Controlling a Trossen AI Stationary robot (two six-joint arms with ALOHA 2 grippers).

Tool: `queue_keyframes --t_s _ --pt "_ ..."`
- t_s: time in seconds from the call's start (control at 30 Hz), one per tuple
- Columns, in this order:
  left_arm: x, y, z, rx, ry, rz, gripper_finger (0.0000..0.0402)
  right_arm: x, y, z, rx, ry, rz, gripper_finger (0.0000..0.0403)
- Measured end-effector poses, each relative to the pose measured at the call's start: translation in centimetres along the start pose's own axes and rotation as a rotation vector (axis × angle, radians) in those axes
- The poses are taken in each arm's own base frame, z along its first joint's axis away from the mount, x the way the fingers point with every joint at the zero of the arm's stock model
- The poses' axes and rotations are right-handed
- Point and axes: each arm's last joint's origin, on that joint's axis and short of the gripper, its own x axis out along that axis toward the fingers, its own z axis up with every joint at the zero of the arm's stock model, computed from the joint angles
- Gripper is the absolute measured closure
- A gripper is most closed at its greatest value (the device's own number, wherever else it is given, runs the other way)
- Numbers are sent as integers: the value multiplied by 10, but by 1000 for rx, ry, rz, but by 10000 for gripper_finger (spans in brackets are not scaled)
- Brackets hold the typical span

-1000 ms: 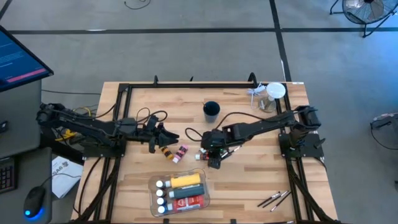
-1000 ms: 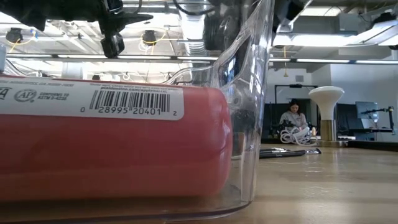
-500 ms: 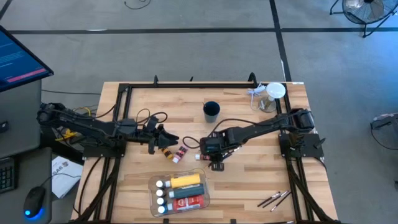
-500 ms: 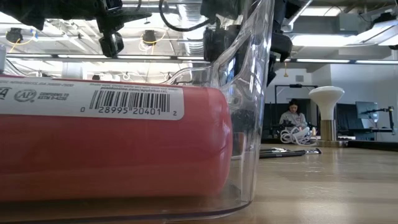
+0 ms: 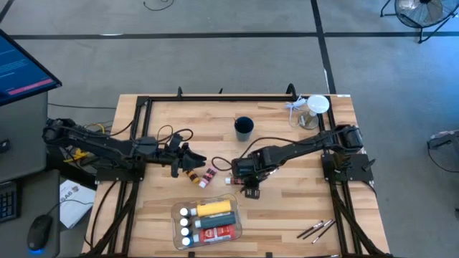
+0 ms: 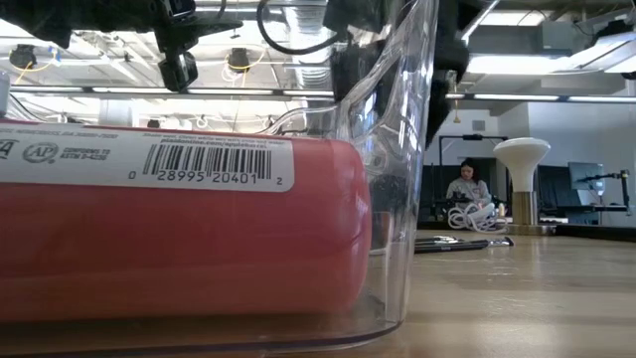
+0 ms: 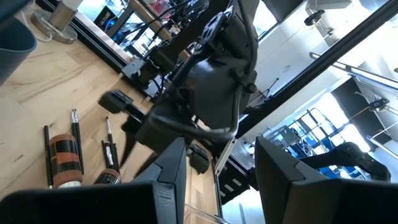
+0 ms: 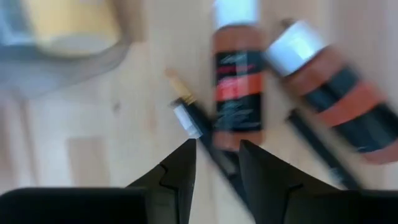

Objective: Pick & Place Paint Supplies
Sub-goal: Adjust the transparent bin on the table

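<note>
Spanning the frame's lower middle, the wooden table [image 5: 301,208] carries a clear tray [image 5: 231,215] at bottom centre with a yellow bottle [image 5: 214,208] inside. Centre frame, the right gripper [image 5: 250,189] hangs part-open over a brush [image 8: 193,124]. The left gripper [image 5: 192,159], jaws parted and empty, hovers left of the brown tubes [image 5: 204,176].

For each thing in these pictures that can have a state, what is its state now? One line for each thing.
Clear tray: on the table, holding several paint bottles lying flat.
Yellow bottle: lying in the tray.
Red tube: lying in the tray.
Brown bottles: lying loose on the table.
Brush: lying on the table, under the right gripper.
Right gripper: open, over the brush.
Left gripper: open, empty.
</note>
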Motion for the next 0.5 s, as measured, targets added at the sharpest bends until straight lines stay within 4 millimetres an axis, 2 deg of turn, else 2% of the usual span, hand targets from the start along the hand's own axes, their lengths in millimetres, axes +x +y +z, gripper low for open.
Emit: queue_keyframes --t_s 0.2,0.33,0.5 --pt "0 0 0 0 0 0 300 2 24 -8 -46 19 33 287" --pt "0 0 0 0 0 0 300 3 44 -10 -68 -18 63 287" --pt "0 0 0 1 1 0 300 3 58 -10 -54 -68 96 287"
